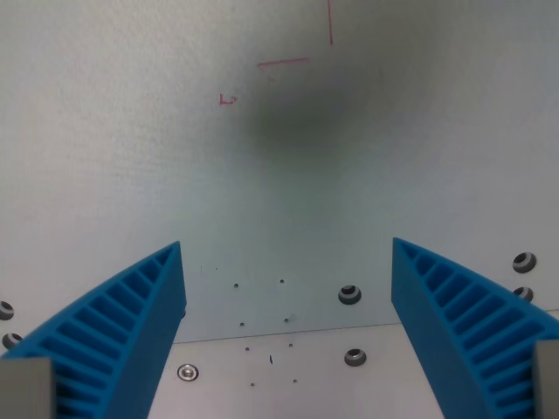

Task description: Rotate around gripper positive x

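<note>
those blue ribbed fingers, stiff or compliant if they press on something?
Probably compliant: the blue ribbed fingers have open slots between thin ribs, a build that tends to flex under load. Likely light for their size, being mostly hollow. The hand is open with nothing between the fingers, so this is untested here.

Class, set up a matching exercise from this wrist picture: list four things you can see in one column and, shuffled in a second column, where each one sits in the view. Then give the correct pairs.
Things
1. blue ribbed gripper fingers
2. thin red drawn lines
3. dark blurry shadow patch
4. round metal screw heads

Places
A. top of the view, near the middle
B. lower corners, on the wrist view's left and right
C. just below the red lines
D. low down, on the pale surface and plate between the fingers

Pairs: 1-B, 2-A, 3-C, 4-D
</note>
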Robot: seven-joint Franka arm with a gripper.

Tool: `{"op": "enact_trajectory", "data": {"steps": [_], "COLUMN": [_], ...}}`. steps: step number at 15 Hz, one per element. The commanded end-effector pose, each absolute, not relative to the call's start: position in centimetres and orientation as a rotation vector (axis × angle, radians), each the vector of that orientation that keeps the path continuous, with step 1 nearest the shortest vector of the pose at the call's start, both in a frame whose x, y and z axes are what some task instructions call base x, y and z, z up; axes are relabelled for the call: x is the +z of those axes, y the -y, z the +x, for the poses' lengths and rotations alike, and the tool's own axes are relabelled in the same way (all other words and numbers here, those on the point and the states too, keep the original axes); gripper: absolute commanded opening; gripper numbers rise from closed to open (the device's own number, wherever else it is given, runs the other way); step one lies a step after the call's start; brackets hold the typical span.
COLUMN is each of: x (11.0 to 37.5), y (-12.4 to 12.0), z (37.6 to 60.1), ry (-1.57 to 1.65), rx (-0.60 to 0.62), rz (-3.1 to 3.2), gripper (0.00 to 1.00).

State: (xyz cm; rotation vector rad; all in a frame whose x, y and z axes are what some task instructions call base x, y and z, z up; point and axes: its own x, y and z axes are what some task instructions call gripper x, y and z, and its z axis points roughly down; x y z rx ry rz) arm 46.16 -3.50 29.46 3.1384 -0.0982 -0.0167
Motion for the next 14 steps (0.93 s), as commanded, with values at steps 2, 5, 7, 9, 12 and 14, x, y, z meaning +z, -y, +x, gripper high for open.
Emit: {"op": "enact_trajectory", "data": {"steps": [2,5,7,9,12,14], "x": [29.60,29.60,29.60,29.60,29.60,29.60], "y": [3.51,3.51,3.51,3.51,3.51,3.51], "z": [46.17,46.17,46.17,46.17,46.17,46.17], "ry": [0.099,0.100,0.101,0.102,0.103,0.104], "rx": [-0.010,-0.008,-0.007,-0.006,-0.004,-0.003], "rz": [3.162,3.197,3.220,3.243,3.278,3.302], "gripper": [1.00,1.00,1.00,1.00,1.00,1.00]}}
